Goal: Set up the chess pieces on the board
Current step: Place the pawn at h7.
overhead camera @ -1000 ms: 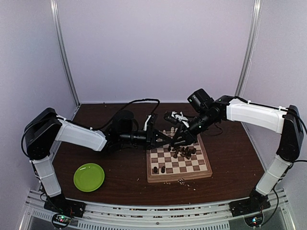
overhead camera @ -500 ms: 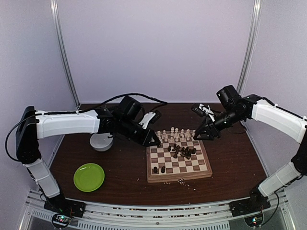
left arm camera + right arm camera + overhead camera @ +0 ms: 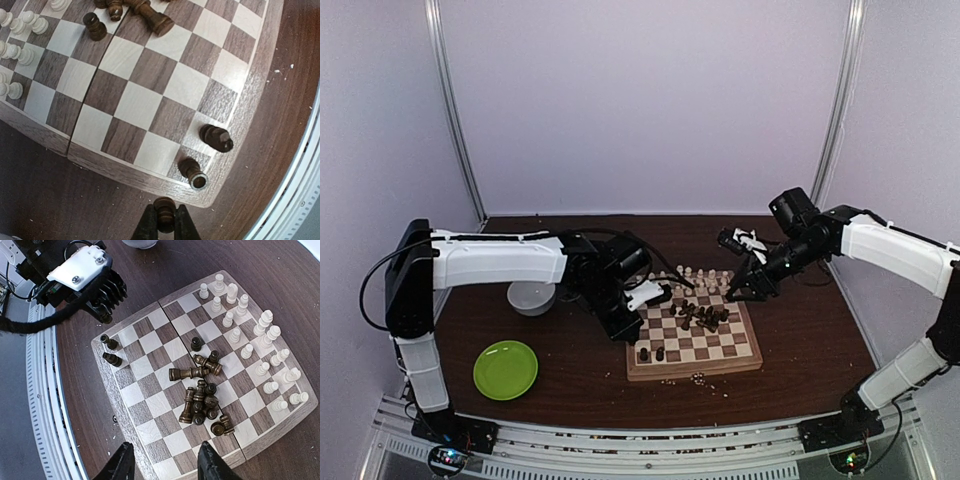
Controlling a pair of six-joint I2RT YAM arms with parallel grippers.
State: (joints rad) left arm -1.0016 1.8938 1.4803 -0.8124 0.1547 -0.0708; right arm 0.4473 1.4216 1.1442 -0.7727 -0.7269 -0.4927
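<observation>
Left claw [image 3: 165, 227] clenched on one small dark chessman [image 3: 164, 210], held over the tabletop [image 3: 60, 200] just off the corner of the chessboard [image 3: 125, 172], near two upright dark pieces [image 3: 216, 138] standing on the corner squares. Right claw [image 3: 165, 465] released, jaws wide apart and holding nothing, above the board's far right corner. Pale chessmen [image 3: 260, 340] stand in two rows along the far side. Heap of dark chessmen [image 3: 202, 400], several toppled, occupies the middle squares. Green plate [image 3: 506, 369] and white bowl [image 3: 532, 297] sit on the tabletop left of the board, apart from it.
</observation>
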